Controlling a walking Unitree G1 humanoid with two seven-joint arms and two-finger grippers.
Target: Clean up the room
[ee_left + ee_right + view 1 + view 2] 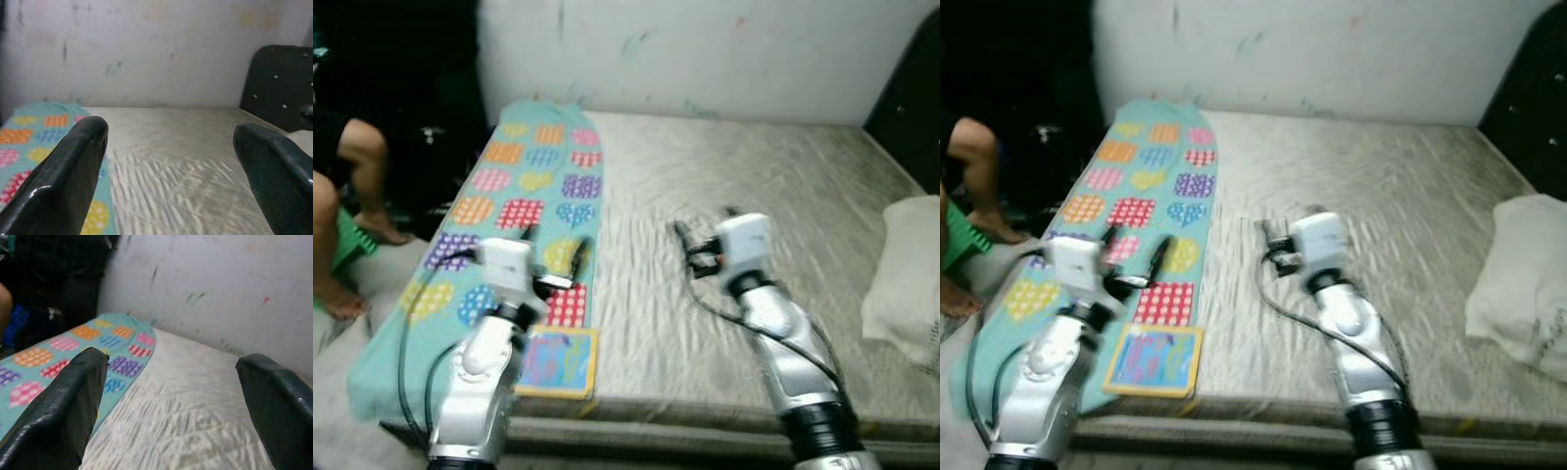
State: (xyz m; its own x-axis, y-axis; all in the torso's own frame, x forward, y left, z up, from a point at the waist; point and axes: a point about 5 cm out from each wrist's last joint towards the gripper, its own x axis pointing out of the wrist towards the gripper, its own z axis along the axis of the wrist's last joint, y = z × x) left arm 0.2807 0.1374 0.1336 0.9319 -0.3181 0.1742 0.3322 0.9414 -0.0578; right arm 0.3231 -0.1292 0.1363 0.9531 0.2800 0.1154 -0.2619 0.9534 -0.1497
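Note:
A teal blanket (533, 166) printed with coloured hearts lies along the left side of the bed and hangs over its edge. A colourful flat book (558, 360) rests on the blanket's near end, at the bed's front edge. My left gripper (553, 245) hovers open high above the blanket, a little beyond the book, with nothing between its fingers. Over the bare silver-grey mattress (773, 166), near the middle, my right gripper (703, 223) is open and empty. A crumpled white cloth (911, 279) lies at the bed's right edge.
A person's bare legs (352, 166) are at the far left beside the bed, next to something green (347, 245) on the floor. A white marked wall (705, 49) runs behind the bed. A dark panel (911, 108) stands at the back right.

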